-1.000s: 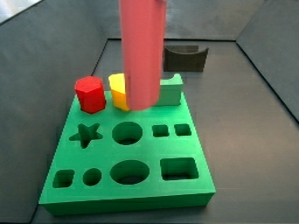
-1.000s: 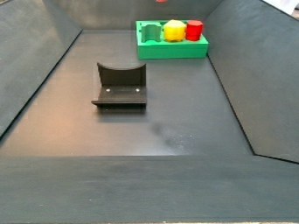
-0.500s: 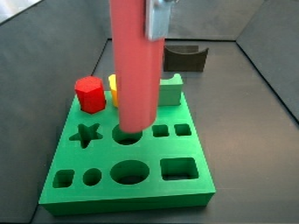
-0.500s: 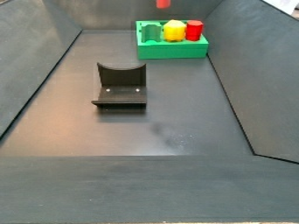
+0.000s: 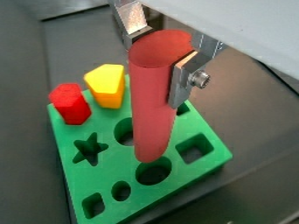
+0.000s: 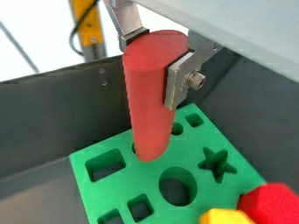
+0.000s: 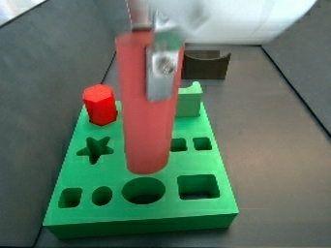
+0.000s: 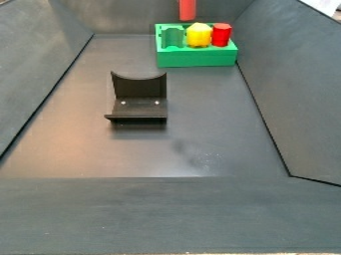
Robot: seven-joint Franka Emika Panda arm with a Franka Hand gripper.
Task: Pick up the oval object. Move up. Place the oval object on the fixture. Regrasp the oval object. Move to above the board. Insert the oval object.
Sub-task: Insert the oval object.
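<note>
Gripper [image 5: 158, 52]: one, above the board [image 5: 211, 166], clamped on the oval object [image 5: 156, 101].
Oval object: one, upright, lower end over the board's holes.
Fixture [image 8: 136, 97]: one, on the floor.
Red block [image 5: 69, 102]: one, board's corner.
Yellow block [image 5: 105, 84]: one, beside it.

The gripper [image 7: 158, 53] has lowered the oval object [image 7: 145, 107] toward the board [image 7: 77, 208].
</note>
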